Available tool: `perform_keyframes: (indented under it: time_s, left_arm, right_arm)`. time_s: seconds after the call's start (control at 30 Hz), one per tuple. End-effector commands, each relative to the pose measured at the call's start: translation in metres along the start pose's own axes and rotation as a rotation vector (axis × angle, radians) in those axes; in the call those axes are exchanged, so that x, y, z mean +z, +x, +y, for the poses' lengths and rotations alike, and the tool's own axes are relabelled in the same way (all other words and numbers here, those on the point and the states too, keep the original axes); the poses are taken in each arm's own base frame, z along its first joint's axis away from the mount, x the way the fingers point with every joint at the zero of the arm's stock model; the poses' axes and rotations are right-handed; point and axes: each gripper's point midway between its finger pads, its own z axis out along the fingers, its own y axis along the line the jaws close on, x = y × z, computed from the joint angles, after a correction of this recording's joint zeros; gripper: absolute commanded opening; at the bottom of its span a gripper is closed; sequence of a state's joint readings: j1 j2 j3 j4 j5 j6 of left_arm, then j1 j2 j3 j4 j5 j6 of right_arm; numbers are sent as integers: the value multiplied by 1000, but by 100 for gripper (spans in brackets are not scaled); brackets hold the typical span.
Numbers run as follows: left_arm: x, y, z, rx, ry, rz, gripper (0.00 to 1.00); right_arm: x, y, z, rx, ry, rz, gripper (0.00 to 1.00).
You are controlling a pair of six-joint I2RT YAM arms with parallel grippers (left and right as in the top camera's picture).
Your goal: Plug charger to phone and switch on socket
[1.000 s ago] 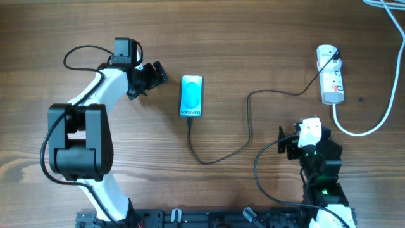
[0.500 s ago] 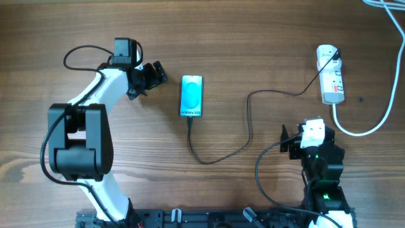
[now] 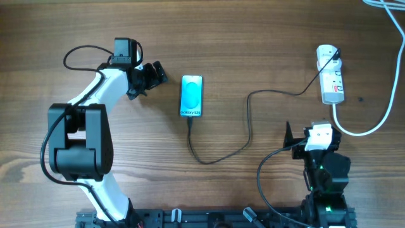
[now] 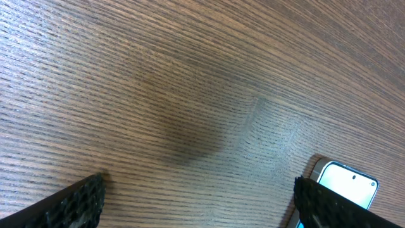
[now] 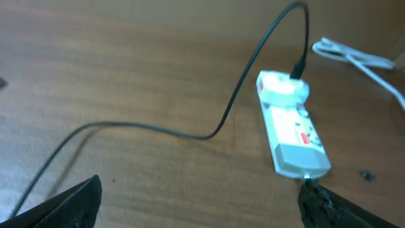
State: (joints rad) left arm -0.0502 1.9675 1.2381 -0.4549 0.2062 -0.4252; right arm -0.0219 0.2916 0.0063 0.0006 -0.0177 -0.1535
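Our right hand (image 5: 199, 190) is spread apart and empty. The socket (image 5: 291, 123) lies on the bench (image 5: 126, 76) at about 1 o'clock from it, long axis running 11 to 5, its near end toward us. Our left hand (image 4: 199, 190), also apart, sits well away beside the phone (image 3: 192, 96), where the charger (image 3: 250, 120) looks seated. We judge that the switch falls to the right arm.

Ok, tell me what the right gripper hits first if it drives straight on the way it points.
Most likely the charger, whose cable crosses dead ahead of the right gripper, jaws open. The socket sits farther on, right of that line. Height is unclear, so it could pass over the cable.
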Motion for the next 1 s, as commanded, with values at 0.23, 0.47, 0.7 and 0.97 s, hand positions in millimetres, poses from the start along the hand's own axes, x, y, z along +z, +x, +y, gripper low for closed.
perform_keyframes:
  time_s: [0.23,0.47,0.7,0.97]
  left_arm:
    - [18,18,21,-33,-55,59,100]
    - [18,18,22,-33,-55,59,100]
    - [18,18,21,-33,-55,59,100]
    - [18,18,21,-33,-55,59,100]
  right_arm:
    - [-23,-55,-8,142,25,-255,100]
    - [-27,-61,-14,233,43,-292,100]
    - [-27,-62,-11,229,22,-293,100]
    - [-27,-62,-11,229,22,-293,100]
